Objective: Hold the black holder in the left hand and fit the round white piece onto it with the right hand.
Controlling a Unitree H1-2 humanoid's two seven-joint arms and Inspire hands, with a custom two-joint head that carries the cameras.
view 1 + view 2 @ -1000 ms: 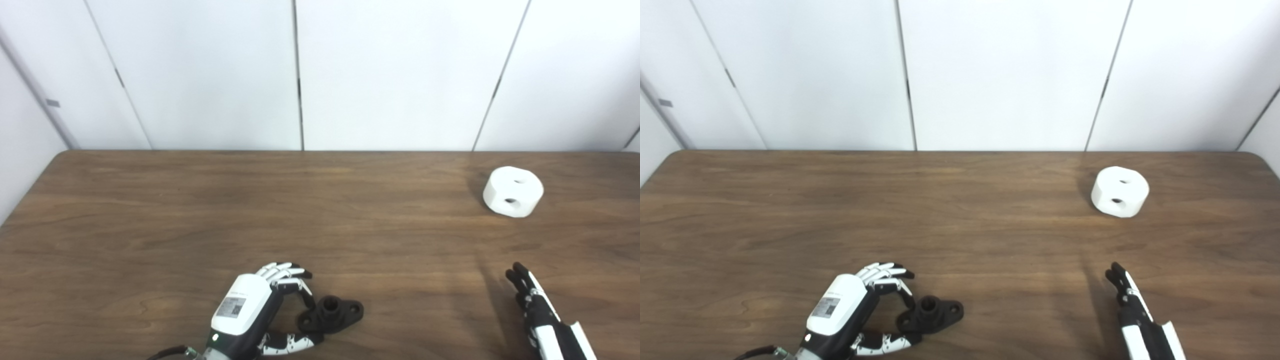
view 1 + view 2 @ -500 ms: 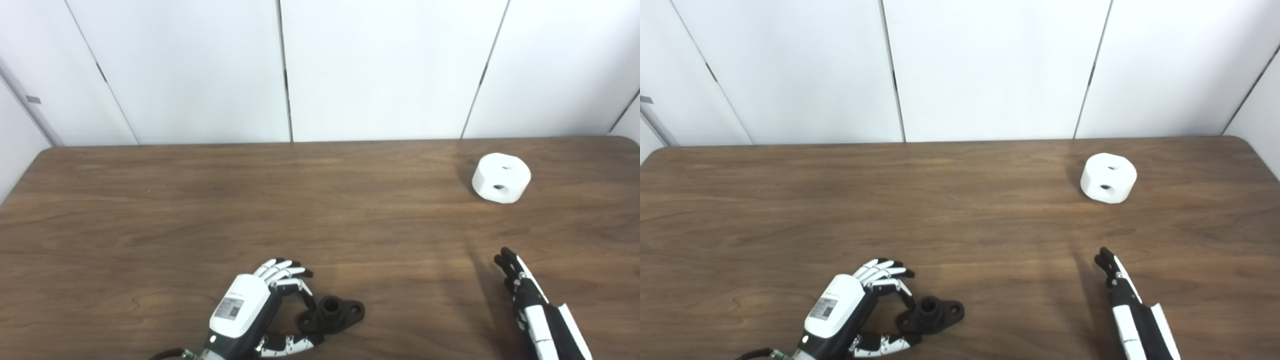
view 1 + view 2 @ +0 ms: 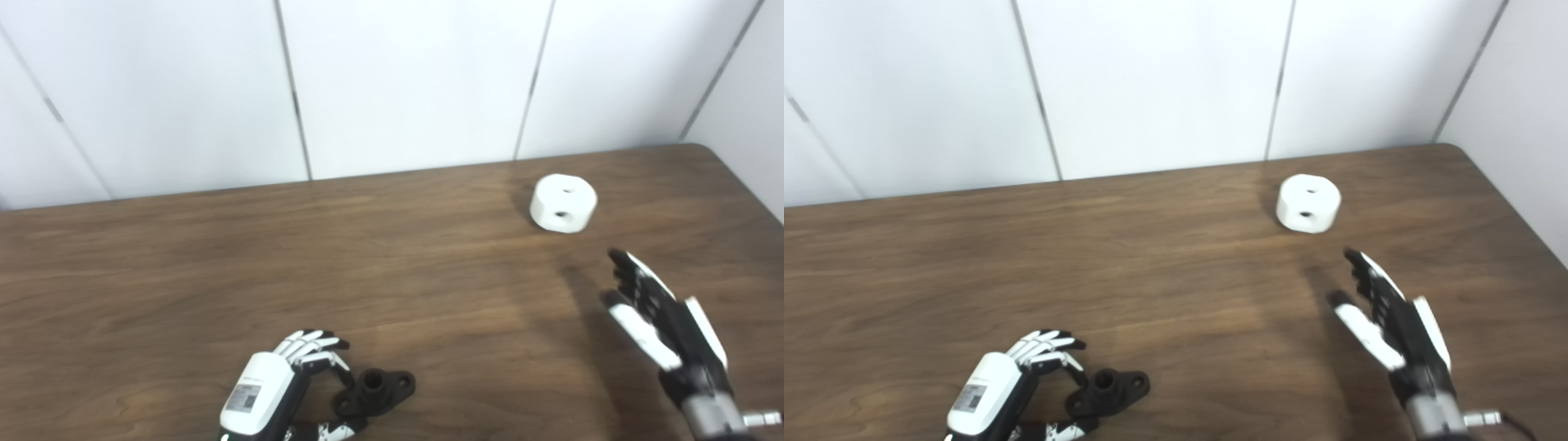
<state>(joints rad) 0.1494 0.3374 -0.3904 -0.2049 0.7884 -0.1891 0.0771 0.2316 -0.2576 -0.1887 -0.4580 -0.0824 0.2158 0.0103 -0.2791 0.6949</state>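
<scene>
The black holder (image 3: 380, 387), a small flanged part with a round socket, lies on the wooden table (image 3: 245, 257) near the front edge. My left hand (image 3: 269, 392) curls around its left end, with fingertip and thumb pinching the left flange. The round white piece (image 3: 562, 203), a short cylinder with a hole on top and one in its side, rests far back on the right. My right hand (image 3: 655, 312) hovers open, fingers spread and pointing toward the white piece, about a hand's length short of it.
White wall panels (image 3: 398, 79) rise directly behind the table's far edge. The table's right edge (image 3: 1513, 214) runs close beside the white piece and my right hand.
The camera has swung right and tilted, shifting the whole picture. My right hand has risen and advanced toward the white piece, with its fingers still open. The left hand and holder are unchanged.
</scene>
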